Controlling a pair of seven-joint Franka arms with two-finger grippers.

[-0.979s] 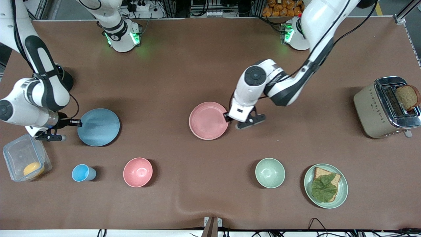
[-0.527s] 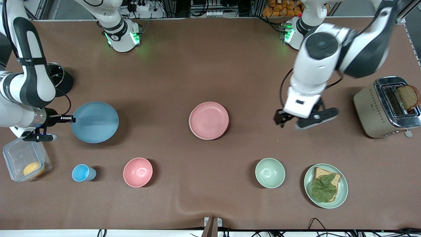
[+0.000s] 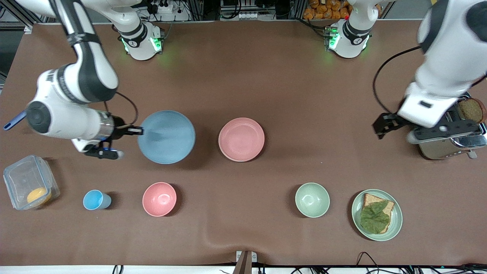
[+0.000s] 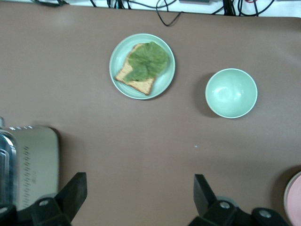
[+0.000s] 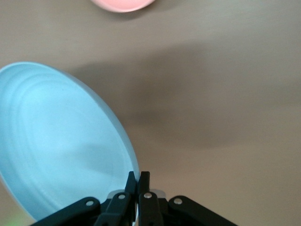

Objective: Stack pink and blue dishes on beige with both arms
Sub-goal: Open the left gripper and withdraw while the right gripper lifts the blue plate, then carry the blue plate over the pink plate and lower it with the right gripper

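The light blue plate (image 3: 166, 137) hangs tilted above the table beside the pale pink plate (image 3: 241, 139), toward the right arm's end. My right gripper (image 3: 137, 131) is shut on its rim; in the right wrist view the fingers (image 5: 139, 181) pinch the edge of the blue plate (image 5: 56, 141). The pink plate lies flat at mid-table, and its edge shows in the left wrist view (image 4: 294, 197). No beige plate shows in any view. My left gripper (image 3: 382, 127) hangs open and empty over the table by the toaster, its fingertips wide apart (image 4: 139, 188).
A toaster (image 3: 445, 125) holding bread stands at the left arm's end. Nearer the front camera sit a green plate with bread and lettuce (image 3: 376, 215), a green bowl (image 3: 312, 199), a pink bowl (image 3: 159, 198), a blue cup (image 3: 95, 199) and a clear box (image 3: 28, 182).
The right arm has lifted the blue plate and carried it toward the pink plate. The left gripper has left the pink plate's rim and swung away to the toaster.
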